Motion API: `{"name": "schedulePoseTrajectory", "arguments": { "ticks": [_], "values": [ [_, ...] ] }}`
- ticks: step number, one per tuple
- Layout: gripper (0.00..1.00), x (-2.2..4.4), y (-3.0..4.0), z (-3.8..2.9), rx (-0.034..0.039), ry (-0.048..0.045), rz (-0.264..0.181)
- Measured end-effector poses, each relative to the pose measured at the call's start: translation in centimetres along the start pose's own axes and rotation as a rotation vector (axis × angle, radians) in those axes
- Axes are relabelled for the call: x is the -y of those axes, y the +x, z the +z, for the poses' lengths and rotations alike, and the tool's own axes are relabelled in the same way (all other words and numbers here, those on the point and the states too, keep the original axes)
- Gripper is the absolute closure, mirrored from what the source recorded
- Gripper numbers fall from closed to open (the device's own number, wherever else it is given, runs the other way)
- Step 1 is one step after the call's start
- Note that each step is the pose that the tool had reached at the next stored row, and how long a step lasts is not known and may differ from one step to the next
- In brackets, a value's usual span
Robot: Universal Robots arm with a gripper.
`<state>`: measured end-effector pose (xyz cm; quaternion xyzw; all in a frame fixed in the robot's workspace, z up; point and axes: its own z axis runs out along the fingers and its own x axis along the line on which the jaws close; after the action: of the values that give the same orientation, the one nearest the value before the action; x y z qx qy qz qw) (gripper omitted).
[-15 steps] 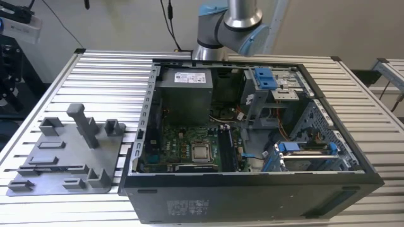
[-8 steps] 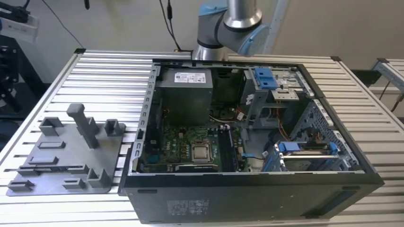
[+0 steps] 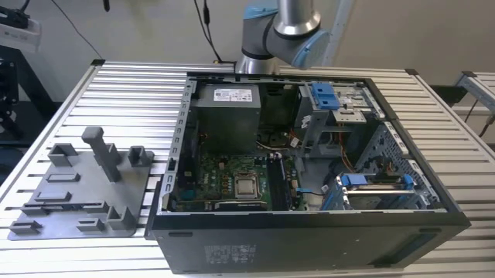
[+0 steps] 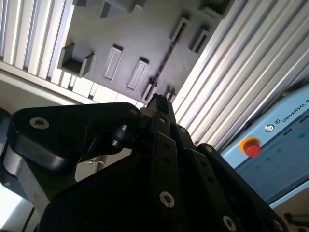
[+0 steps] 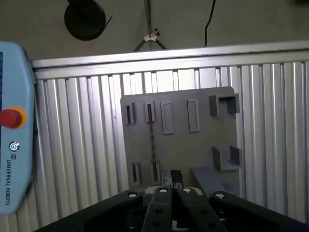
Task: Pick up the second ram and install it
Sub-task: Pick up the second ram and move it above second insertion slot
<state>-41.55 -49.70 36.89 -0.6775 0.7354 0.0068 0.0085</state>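
The second ram (image 5: pixel 152 141) stands on edge as a thin dark strip in the grey fixture plate (image 5: pixel 193 145), held between two pairs of slotted posts. It also shows as a dark line (image 4: pixel 165 60) in the second wrist view. In both wrist views my gripper (image 5: pixel 174 178) hangs well above the plate, near one end of the strip. Its fingertips (image 4: pixel 159 102) sit together with nothing between them. In the exterior view the fixture plate (image 3: pixel 81 191) lies to the left of the open computer case (image 3: pixel 309 174).
The motherboard (image 3: pixel 232 182) lies at the bottom of the case, with drive cages with blue clips (image 3: pixel 371 185) at the exterior view's right. A tall grey post (image 3: pixel 103 152) rises from the fixture. A teach pendant with a red button (image 5: pixel 10 118) lies on the ribbed aluminium table (image 5: pixel 72 145).
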Motion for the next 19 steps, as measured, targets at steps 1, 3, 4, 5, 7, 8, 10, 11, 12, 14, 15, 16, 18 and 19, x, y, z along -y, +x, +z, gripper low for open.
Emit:
{"name": "schedulePoseTrajectory", "arguments": {
  "ticks": [1, 3, 4, 5, 7, 8, 10, 11, 12, 14, 15, 16, 18, 19],
  "values": [
    [0.89, -0.04, 0.14, 0.03, 0.0010, 0.0012, -0.004],
    [0.89, -0.06, 0.40, 0.07, 0.0027, 0.0041, -0.011],
    [0.89, -0.06, 0.51, 0.07, 0.0031, 0.0049, -0.014],
    [0.89, -0.06, 0.56, 0.06, 0.0033, 0.0052, -0.016],
    [0.89, -0.06, 0.56, 0.06, 0.0035, 0.0053, -0.016],
    [0.89, -0.05, 0.58, 0.07, 0.0036, 0.0053, -0.016],
    [0.89, -0.05, 0.59, 0.06, 0.0037, 0.0052, -0.016],
    [0.89, -0.05, 0.60, 0.07, 0.0039, 0.0053, -0.016],
    [0.89, -0.05, 0.60, 0.07, 0.0039, 0.0052, -0.016],
    [0.88, -0.05, 0.62, 0.07, 0.0040, 0.0052, -0.016],
    [0.88, -0.05, 0.62, 0.06, 0.0041, 0.0052, -0.016],
    [0.82, -0.05, 0.63, 0.07, 0.0042, 0.0052, -0.016],
    [0.76, -0.05, 0.64, 0.07, 0.0043, 0.0052, -0.016],
    [0.70, -0.05, 0.65, 0.06, 0.0044, 0.0051, -0.016]
  ]
}}
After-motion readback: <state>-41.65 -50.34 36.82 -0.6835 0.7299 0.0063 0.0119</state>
